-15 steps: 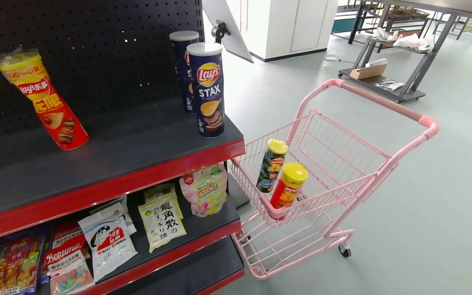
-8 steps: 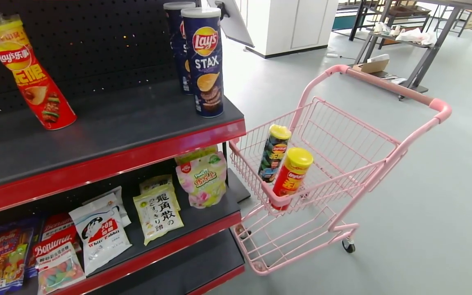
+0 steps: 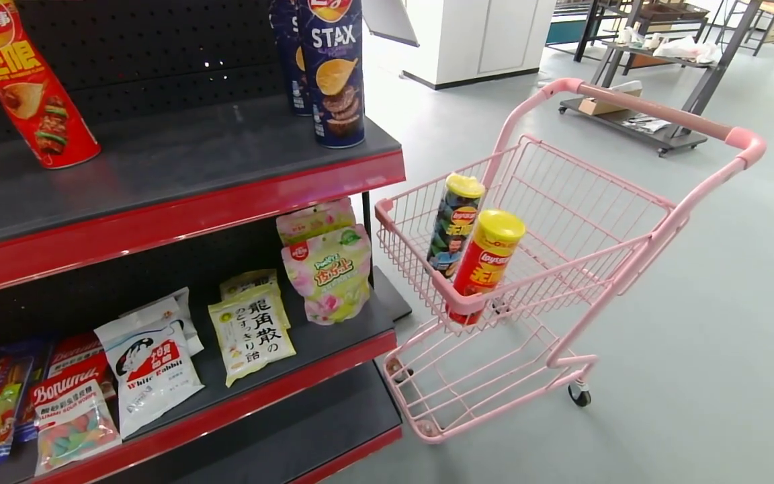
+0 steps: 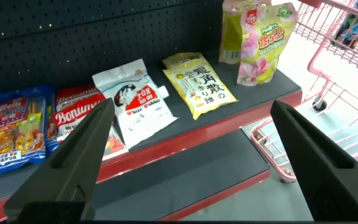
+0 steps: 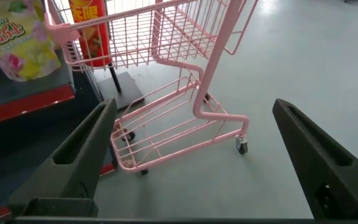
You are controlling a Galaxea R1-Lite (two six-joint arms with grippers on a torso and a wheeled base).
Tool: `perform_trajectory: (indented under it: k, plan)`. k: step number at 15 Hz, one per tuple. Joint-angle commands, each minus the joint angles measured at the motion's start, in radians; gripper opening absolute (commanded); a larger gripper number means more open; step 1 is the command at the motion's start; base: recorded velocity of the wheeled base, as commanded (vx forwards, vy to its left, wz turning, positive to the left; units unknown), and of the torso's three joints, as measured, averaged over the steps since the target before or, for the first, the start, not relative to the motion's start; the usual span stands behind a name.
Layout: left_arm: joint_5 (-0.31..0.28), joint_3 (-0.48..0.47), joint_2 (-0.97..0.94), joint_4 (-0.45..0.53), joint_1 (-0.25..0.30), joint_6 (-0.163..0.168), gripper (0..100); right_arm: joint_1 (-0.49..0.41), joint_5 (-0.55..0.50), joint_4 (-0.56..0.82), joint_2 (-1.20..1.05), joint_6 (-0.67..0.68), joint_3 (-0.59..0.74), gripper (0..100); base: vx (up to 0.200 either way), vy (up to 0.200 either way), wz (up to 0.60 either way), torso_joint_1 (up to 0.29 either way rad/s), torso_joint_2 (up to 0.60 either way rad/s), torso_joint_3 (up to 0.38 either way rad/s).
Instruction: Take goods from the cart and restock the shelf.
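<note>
Though spread (both), jaws outside cart (image 3: 656, 111)

One pink wire cart (image 3: 656, 111) carries two yellow-lidded cardboard chip tubes (image 3: 488, 259). The black metal shelf (image 3: 179, 161) at upper left bears two dark-blue tubes (image 3: 336, 81) and one red tube (image 3: 31, 101).

**Two crisp cans in the pink cart (image 3: 649, 107) beside the shelf (image 3: 179, 202)**

The cart was a small pink wire trolley on castors. It stood just beside the right end of the shelf, with its handle on the far side. Two tall crisp cans stood in the basket, in the near corner next to the shelf, both upright or nearly so. The red can (image 3: 488, 262), yellow-lidded, stood against the basket's near rim. The dark can (image 3: 454, 222), also yellow-lidded, stood just behind it; whether they touched could not be told. The shelf had dark grey boards with red front edges and a black pegboard back.
</note>
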Motion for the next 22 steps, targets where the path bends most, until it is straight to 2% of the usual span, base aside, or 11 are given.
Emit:
perform_trajectory:
  k: [1, 2, 3, 5, 7, 8, 10, 12, 14, 16, 22]
  plan:
    - [0.000, 0.000, 0.002, 0.000, 0.000, 0.001, 100, 0.009, 0.001, 0.000, 0.030, -0.012, -0.002, 100, 0.000, 0.000, 0.00, -0.027, 0.10, 0.071]
    - [0.000, 0.000, 0.002, 0.000, 0.000, 0.000, 100, 0.003, 0.002, -0.002, 0.030, -0.016, -0.002, 100, 0.000, 0.000, 0.00, -0.017, 0.06, 0.051]
    - [0.000, 0.000, 0.002, 0.000, 0.000, 0.001, 100, 0.035, 0.041, -0.006, 0.214, 0.019, -0.227, 100, 0.000, 0.000, 0.00, 0.000, 0.00, 0.000]
    - [0.000, 0.000, 0.002, 0.000, 0.000, 0.000, 100, 0.052, 0.025, -0.002, 0.737, 0.315, -0.764, 100, 0.000, 0.000, 0.00, 0.000, 0.00, 0.000]
    - [0.000, 0.000, 0.002, 0.000, 0.000, 0.001, 100, 0.081, 0.047, -0.018, 0.995, 0.252, -0.890, 100, 0.000, 0.000, 0.00, 0.000, 0.00, 0.000]
    - [0.000, 0.000, 0.002, 0.000, 0.000, 0.001, 100, 0.107, 0.093, -0.094, 1.116, 0.198, -0.879, 100, 0.000, 0.000, 0.00, 0.000, 0.00, 0.000]
    - [0.000, 0.000, 0.002, 0.000, 0.000, 0.000, 100, 0.118, 0.173, -0.268, 1.296, 0.189, -0.792, 100, 0.000, 0.000, 0.00, 0.000, 0.00, 0.000]
    - [0.000, 0.000, 0.002, 0.000, 0.000, 0.000, 100, 0.146, 0.232, -0.528, 1.500, 0.186, -0.703, 100, 0.000, 0.000, 0.00, 0.000, 0.00, 0.000]
    - [0.000, 0.000, 0.002, 0.000, 0.000, 0.000, 100, 0.147, 0.265, -0.758, 1.698, 0.169, -0.683, 100, 0.000, 0.000, 0.00, 0.000, 0.00, 0.000]
    - [0.000, 0.000, 0.002, 0.000, 0.000, 0.001, 100, 0.181, 0.266, -0.801, 1.794, 0.146, -0.713, 100, 0.000, 0.000, 0.00, 0.000, 0.00, 0.000]
    - [0.000, 0.000, 0.002, 0.000, 0.000, 0.001, 100, 0.258, 0.259, -0.804, 1.871, 0.119, -0.769, 100, 0.000, 0.000, 0.00, 0.000, 0.00, 0.000]
